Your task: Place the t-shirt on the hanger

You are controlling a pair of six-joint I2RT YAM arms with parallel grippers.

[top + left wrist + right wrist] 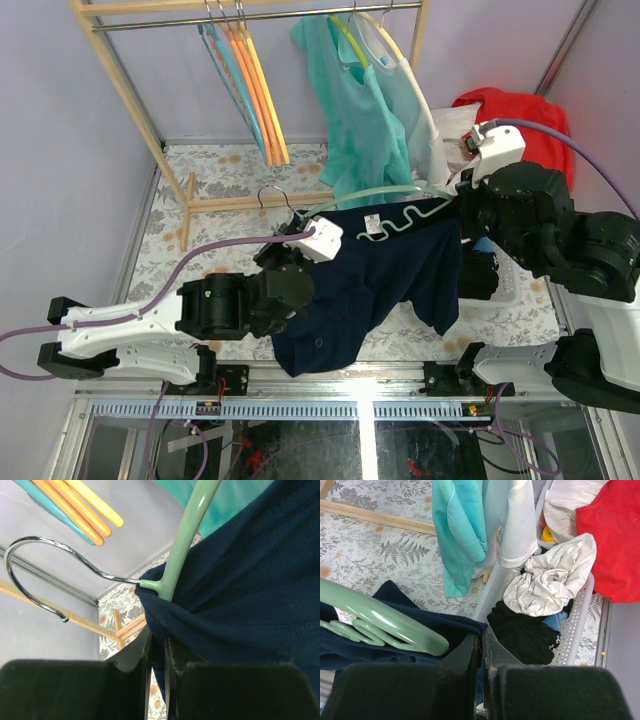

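The navy t-shirt [370,290] hangs stretched between my two grippers above the table. The mint-green hanger [380,192] lies along its top edge, its wavy bar over the neck beside the white label and its silver hook [268,195] pointing left. My left gripper [300,228] is shut on the shirt's cloth [250,580] just below the hanger's neck [187,535]; the jaws [157,647] pinch a navy fold. My right gripper [462,205] is shut on the shirt's other edge [455,625], next to the hanger's rounded end [385,622]; the jaws [481,640] are closed on cloth.
A wooden clothes rack [130,90] stands at the back with orange hangers [262,90] and a teal-green shirt [355,110]. A white basket [580,615] of crumpled clothes sits at the right, beside a red garment [530,120].
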